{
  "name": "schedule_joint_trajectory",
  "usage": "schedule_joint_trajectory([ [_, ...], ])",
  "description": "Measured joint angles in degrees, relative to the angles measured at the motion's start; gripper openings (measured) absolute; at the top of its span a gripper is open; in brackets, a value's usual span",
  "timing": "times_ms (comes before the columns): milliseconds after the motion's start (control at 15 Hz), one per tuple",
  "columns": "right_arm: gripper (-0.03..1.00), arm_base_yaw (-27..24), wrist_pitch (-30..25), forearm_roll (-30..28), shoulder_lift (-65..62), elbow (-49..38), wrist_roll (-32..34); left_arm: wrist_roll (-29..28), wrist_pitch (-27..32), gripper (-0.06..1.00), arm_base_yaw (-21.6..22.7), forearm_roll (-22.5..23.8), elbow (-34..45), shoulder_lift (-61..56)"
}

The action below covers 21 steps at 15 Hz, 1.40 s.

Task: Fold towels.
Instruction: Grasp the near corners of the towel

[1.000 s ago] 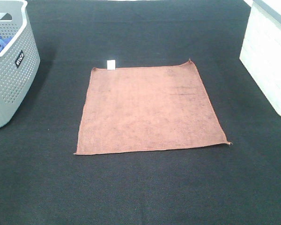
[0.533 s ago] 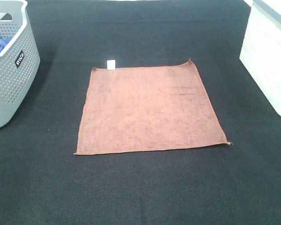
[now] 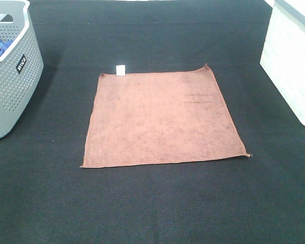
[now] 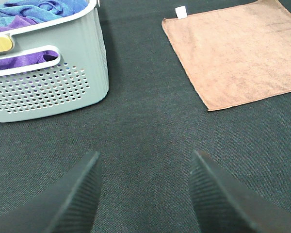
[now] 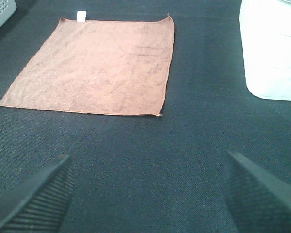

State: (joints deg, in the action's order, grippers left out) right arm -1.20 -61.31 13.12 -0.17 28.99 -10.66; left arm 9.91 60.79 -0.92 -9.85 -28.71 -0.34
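A square reddish-brown towel [image 3: 162, 118] lies flat and unfolded on the black table, with a small white tag [image 3: 120, 69] on its far edge. It also shows in the left wrist view [image 4: 235, 51] and in the right wrist view [image 5: 97, 65]. Neither gripper shows in the exterior high view. My left gripper [image 4: 143, 160] is open and empty, apart from the towel and near the grey basket. My right gripper [image 5: 148, 162] is open wide and empty, a short way off the towel's near right corner [image 5: 159, 115].
A grey perforated basket [image 3: 12, 76] with blue and purple cloths stands at the far left, also seen in the left wrist view [image 4: 43, 73]. A white bin [image 3: 292, 61] stands at the far right, also in the right wrist view [image 5: 271, 48]. Black mat [image 3: 157, 203] covers the table.
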Motion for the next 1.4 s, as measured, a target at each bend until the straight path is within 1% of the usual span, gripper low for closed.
schedule_joint_trajectory([
  [533,0.79,0.0,0.0,0.0,0.0,0.0,0.4,0.0,-0.2,0.53,0.0,0.0,-0.1,0.0],
  [667,0.79,0.0,1.8,0.5,1.4,0.3,2.9,-1.1,-3.8,0.53,0.0,-0.1,-0.9,1.4],
  [733,0.79,0.0,3.2,0.5,3.2,0.7,3.3,-3.5,-5.8,0.55,0.0,-0.2,-1.0,3.4],
  [867,0.79,0.0,5.6,0.6,9.3,1.7,3.8,-7.7,-10.8,0.62,0.0,-0.5,-1.0,9.8],
  [933,0.79,0.0,8.0,0.7,13.9,2.5,4.0,-8.5,-14.8,0.68,0.0,-1.6,-1.0,16.1],
  [1067,0.79,0.0,10.2,2.5,22.6,4.9,4.0,-8.4,-18.8,0.69,0.0,-5.3,-1.1,25.4],
  [1133,0.79,0.0,10.6,3.7,27.4,6.5,3.9,-7.2,-20.3,0.69,0.0,-8.1,-1.1,30.4],
  [1267,0.78,0.0,10.7,5.2,36.4,9.7,3.3,-1.3,-22.0,0.69,0.0,-15.6,-1.1,39.5],
  [1400,0.76,0.0,10.7,5.4,46.4,13.3,1.8,7.6,-22.8,0.69,0.0,-25.4,-2.1,49.5],
])
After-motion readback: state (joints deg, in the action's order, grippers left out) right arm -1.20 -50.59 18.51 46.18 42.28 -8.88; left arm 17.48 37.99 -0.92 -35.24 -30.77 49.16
